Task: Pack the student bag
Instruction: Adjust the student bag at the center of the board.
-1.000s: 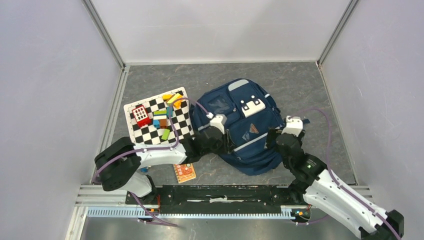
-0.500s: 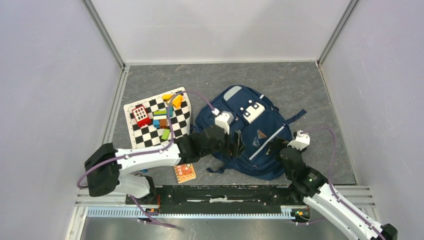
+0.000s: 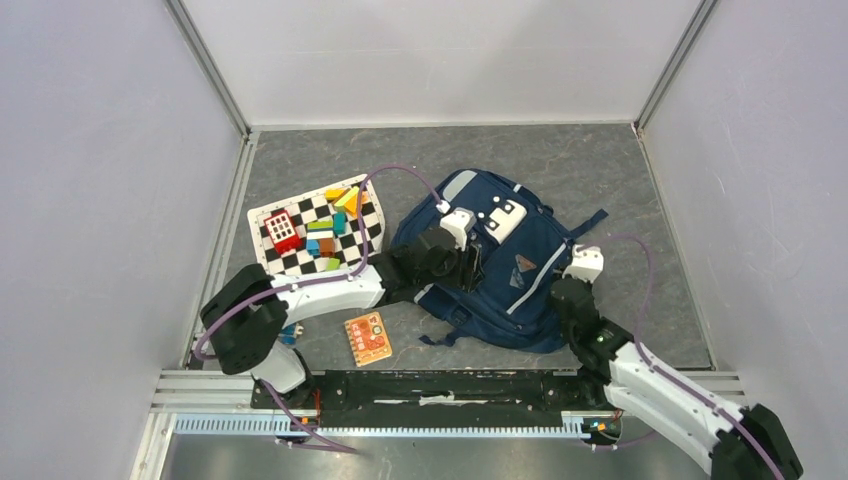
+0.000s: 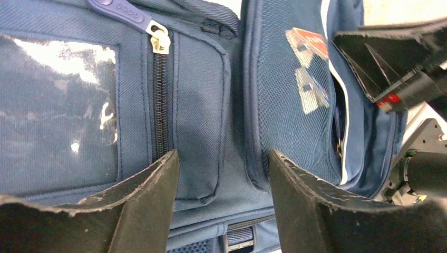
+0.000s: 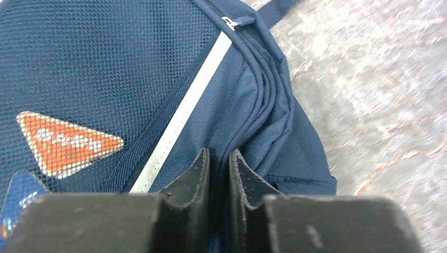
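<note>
Grey mottled table (image 3: 300, 160), white walls on three sides. The student bag (image 3: 530, 290), a large navy-blue fabric backpack with grey reflective stripes, lies front-up just toward 3 o'clock of centre. At its 9 o'clock lies a black-and-white checkerboard mat (image 3: 300, 262) carrying coloured plastic blocks (image 3: 325, 235). At its 7 o'clock is a small orange booklet (image 3: 368, 338).

The left gripper (image 4: 224, 158) is over the zipped front pocket, jaws well apart, gripping nothing. The right gripper (image 5: 219, 155) is at the bag's 4 o'clock edge, jaws nearly together, pinching a bunched fold of fabric.

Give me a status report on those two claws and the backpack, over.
Left claw open over the backpack front pocket. Right claw pinched on fabric at its right edge. Toy blocks and booklet lie outside, to its left.
</note>
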